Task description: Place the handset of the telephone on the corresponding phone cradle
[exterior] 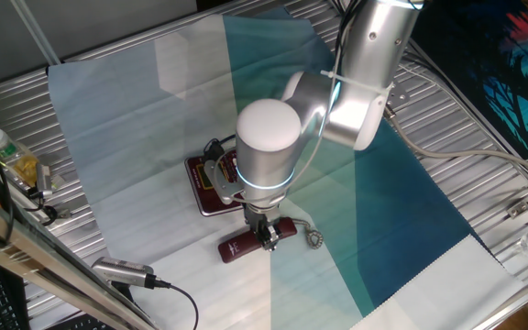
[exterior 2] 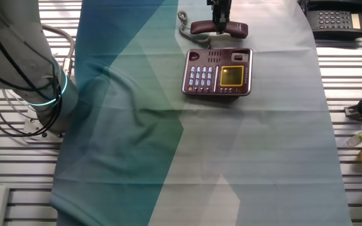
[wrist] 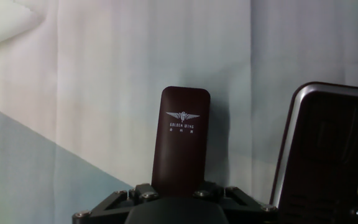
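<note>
The arm (exterior: 356,82) reaches down over the cloth-covered table (exterior 2: 263,157). The telephone (exterior 2: 217,71) lies flat, its phone cradle (exterior 2: 222,56) strip bare. Just beside it — on the cloth — lies the handset (wrist: 182,140). The gripper (exterior 2: 219,26) straddles its middle, fingers against its sides, pinching it. The coiled cord (exterior 2: 183,19) trails off one end.

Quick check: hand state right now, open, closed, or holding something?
Hand: down at the middle of the handset lying on the cloth; whether it is closed on it cannot be told.
</note>
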`<action>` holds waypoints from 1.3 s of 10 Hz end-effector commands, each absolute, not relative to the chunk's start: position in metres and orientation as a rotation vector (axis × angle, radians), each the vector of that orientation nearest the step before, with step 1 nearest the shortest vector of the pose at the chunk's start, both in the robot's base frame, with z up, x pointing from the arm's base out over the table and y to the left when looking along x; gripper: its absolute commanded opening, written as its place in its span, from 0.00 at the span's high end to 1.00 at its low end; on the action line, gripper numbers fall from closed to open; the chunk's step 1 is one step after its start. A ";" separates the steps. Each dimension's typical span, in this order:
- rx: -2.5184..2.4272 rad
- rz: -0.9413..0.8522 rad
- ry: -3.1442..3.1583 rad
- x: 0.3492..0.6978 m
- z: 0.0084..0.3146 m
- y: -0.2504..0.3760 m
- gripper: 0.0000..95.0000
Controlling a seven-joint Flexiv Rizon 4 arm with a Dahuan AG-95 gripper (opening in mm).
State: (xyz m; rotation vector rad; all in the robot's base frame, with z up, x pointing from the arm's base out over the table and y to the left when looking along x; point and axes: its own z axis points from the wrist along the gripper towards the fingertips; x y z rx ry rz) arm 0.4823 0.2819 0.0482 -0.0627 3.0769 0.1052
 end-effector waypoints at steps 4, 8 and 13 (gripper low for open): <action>-0.096 0.106 3.065 0.481 0.055 0.274 1.00; -0.128 0.112 3.070 0.481 0.066 0.265 1.00; -0.181 0.109 3.073 0.478 0.082 0.256 1.00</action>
